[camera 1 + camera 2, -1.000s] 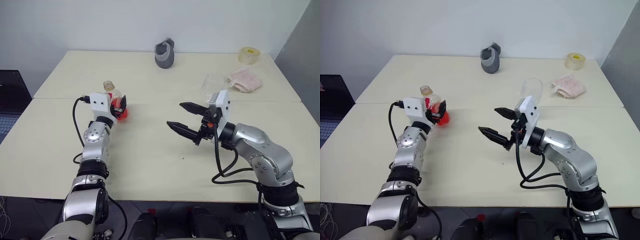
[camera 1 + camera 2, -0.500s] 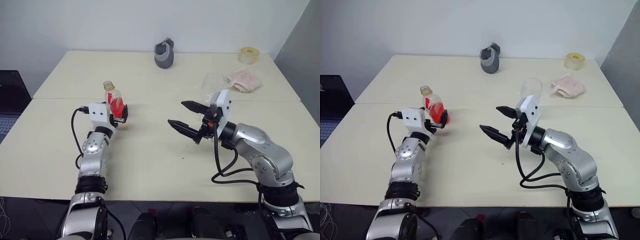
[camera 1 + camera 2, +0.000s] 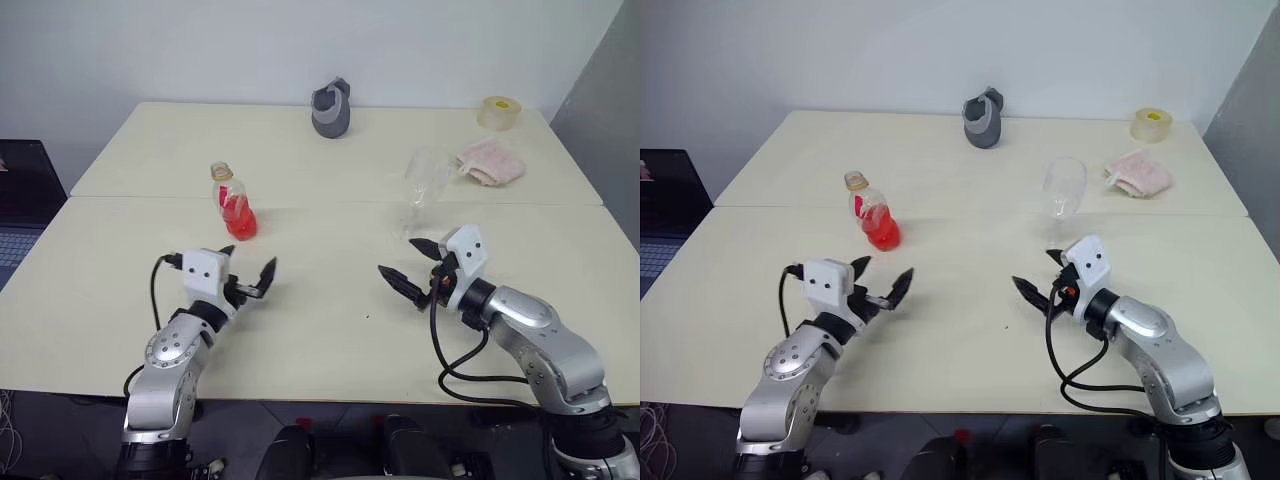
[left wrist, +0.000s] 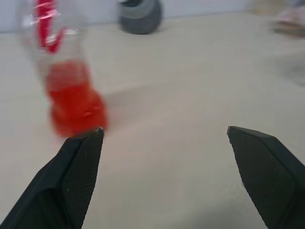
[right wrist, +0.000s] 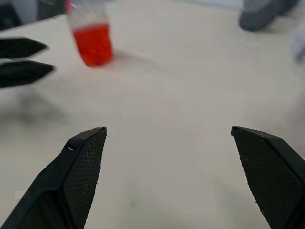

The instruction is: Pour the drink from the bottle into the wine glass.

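A pale tabletop holds the bottle, upright with red drink at its base, at ten o'clock. The wine glass stands upright at two o'clock. Both the left claw and right claw hover nearer, spread wide, holding nothing.

The desk is a pale cream all over. The bottle is clear plastic with bright red-pink drink in the bottom half and a red label up the neck. The wine glass is plain clear. At the far edge there's a grey cup thing, a yellowish tape roll and a pinkish cloth.
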You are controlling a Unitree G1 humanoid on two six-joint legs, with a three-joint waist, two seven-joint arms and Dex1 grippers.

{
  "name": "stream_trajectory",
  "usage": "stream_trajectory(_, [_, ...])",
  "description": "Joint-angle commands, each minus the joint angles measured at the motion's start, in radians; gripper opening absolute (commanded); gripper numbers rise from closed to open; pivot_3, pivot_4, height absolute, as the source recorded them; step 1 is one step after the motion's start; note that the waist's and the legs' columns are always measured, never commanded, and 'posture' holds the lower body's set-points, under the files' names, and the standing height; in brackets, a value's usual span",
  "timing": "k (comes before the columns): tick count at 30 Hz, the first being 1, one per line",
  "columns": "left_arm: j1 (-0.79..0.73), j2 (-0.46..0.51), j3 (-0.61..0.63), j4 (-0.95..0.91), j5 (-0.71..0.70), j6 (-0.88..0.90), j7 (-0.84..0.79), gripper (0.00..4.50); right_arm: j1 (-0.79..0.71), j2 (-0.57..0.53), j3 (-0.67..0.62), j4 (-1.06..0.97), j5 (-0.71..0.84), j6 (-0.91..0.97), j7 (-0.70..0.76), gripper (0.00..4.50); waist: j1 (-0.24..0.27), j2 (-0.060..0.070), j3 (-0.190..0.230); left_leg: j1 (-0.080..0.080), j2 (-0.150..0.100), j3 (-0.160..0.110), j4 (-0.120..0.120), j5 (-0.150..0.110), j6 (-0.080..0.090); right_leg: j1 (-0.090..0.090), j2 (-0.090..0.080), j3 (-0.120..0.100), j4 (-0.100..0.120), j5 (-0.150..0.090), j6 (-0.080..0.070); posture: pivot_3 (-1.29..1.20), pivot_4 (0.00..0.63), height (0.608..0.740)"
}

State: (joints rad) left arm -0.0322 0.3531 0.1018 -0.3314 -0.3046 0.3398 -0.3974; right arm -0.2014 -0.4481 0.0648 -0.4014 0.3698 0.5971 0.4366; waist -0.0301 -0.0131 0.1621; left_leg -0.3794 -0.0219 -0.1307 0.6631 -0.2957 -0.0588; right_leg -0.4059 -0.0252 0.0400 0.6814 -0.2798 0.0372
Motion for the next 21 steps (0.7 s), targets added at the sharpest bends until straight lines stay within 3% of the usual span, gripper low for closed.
stream_trajectory(1, [0.004, 0.044, -0.014, -0.138, -0.091, 0.060, -0.084, 4.48, -0.006, 0.023, -0.041, 0.075, -0.060, -0.080, -0.050, 4.50, 0.000, 0.000, 0.000, 0.000, 0.000, 0.001, 0.000, 0.000, 0.000, 0.000, 0.001, 0.000, 0.000, 0.000, 0.000, 0.00, 0.150, 0.740])
stream_trajectory(10, [0.031, 0.128, -0.020, -0.246, -0.227, 0.149, -0.205, 4.48, -0.194, 0.175, -0.087, 0.409, -0.146, -0.240, -0.165, 4.50, -0.008, 0.001, 0.000, 0.003, 0.002, 0.006, -0.001, 0.000, 0.000, 0.000, 0.003, 0.003, 0.001, 0.000, 0.000, 0.00, 0.150, 0.740])
stream_trajectory(21, [0.019, 0.133, -0.004, -0.221, -0.218, 0.137, -0.204, 4.48, -0.365, 0.249, -0.095, 0.741, -0.210, -0.426, -0.165, 4.50, -0.005, 0.001, 0.000, 0.003, 0.002, 0.007, -0.001, 0.000, 0.000, 0.000, 0.002, 0.003, 0.000, 0.000, 0.000, 0.00, 0.150, 0.740])
